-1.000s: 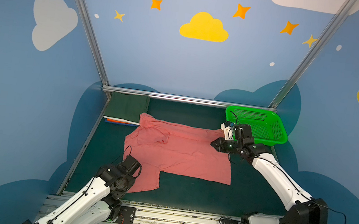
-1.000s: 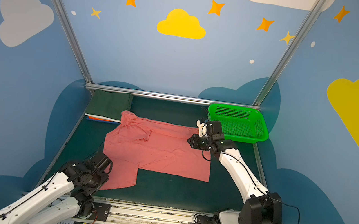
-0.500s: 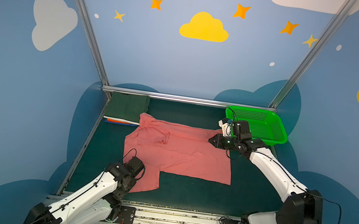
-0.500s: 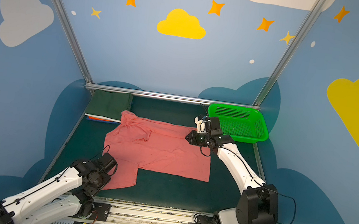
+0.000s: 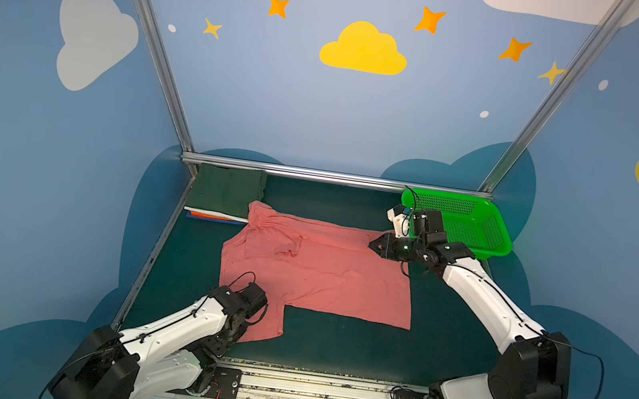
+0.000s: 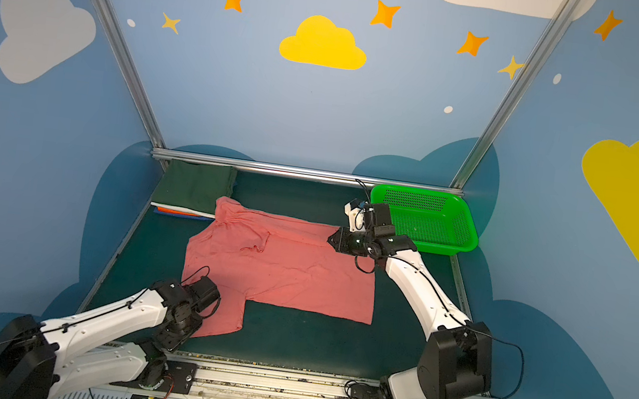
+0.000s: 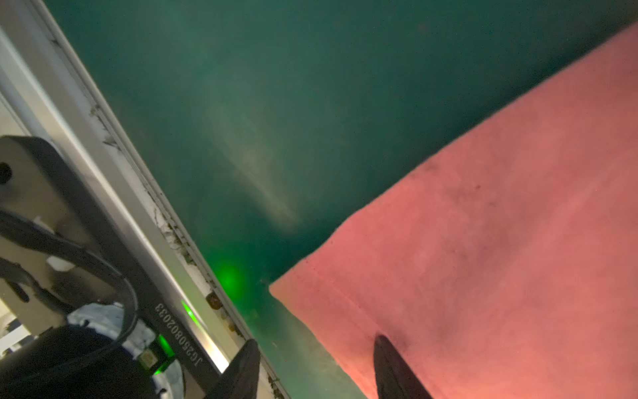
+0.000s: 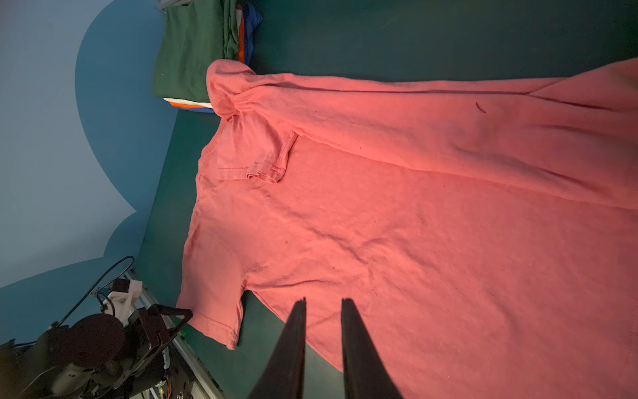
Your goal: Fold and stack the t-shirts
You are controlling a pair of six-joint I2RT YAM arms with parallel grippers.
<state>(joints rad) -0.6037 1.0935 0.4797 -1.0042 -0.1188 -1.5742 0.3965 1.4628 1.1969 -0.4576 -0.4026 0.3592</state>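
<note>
Salmon-pink t-shirt (image 5: 320,276), possibly against half-open left hand (image 7: 316,340)

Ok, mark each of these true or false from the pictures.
1. The salmon-pink t-shirt lies spread on the table. True.
2. The green basket holds a folded shirt. False: nothing shows inside it.
3. A dark green shirt tops the folded stack. True.
4. The left gripper is clamped shut. False: its jaws stand apart at that t-shirt's hem.
5. The right gripper is at the stack. False: it is at the t-shirt's opposite end, beside the basket.
</note>
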